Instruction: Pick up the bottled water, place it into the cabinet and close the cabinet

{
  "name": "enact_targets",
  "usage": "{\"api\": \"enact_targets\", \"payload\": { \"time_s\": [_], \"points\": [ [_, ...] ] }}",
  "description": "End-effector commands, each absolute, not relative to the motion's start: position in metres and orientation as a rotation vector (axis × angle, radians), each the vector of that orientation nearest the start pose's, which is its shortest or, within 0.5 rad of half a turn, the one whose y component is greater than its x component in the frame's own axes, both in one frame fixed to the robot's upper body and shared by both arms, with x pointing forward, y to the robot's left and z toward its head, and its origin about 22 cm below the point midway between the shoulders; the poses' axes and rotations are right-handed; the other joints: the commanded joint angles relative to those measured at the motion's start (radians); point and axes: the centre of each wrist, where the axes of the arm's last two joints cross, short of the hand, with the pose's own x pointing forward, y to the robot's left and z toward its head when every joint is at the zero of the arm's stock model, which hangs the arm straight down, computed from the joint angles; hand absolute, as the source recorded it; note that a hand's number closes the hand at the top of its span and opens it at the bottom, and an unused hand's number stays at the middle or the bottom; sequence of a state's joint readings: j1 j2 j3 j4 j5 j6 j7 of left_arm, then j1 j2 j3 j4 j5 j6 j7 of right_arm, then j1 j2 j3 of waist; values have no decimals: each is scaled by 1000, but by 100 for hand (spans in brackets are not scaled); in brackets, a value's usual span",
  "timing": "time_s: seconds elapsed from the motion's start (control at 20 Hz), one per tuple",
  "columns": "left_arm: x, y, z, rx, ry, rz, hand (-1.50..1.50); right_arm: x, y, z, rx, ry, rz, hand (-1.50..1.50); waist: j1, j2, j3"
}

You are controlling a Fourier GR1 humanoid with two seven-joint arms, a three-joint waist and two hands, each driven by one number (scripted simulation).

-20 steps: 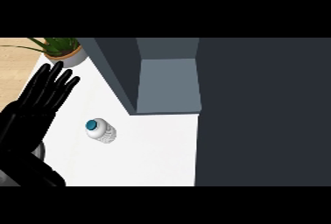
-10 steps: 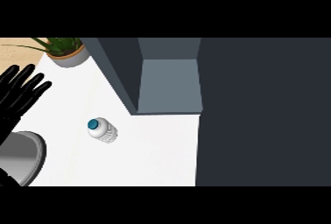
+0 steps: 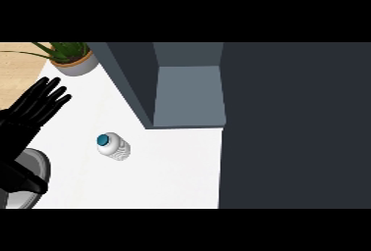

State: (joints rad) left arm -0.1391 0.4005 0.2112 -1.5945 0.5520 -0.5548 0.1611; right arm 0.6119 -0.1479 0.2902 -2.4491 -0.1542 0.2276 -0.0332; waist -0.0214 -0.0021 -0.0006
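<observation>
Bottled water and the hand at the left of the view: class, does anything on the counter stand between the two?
Nothing visible does. The left hand is open at the view's left edge, and only bare white counter lies between it and the bottled water. The potted plant sits farther back, off that line.

one head view looks steeply down onto the white counter [image 3: 159,171].
</observation>
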Motion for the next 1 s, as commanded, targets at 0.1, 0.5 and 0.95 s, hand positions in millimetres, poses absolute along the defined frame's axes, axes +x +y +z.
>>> {"api": "enact_targets", "payload": {
  "time_s": [0.1,0.5,0.95],
  "points": [
    [263,352,34,-391,-1543,-311,-150,57,-227,158,321,-1940,215,-150,-5,1,-1],
    [290,354,-19,-449,-1421,-247,-150,46,-229,161,343,-1943,235,-150,-22,2,-1],
    [296,346,-72,-453,-1392,-261,-150,41,-221,155,333,-1925,229,-150,-22,7,-3]
  ]
}}
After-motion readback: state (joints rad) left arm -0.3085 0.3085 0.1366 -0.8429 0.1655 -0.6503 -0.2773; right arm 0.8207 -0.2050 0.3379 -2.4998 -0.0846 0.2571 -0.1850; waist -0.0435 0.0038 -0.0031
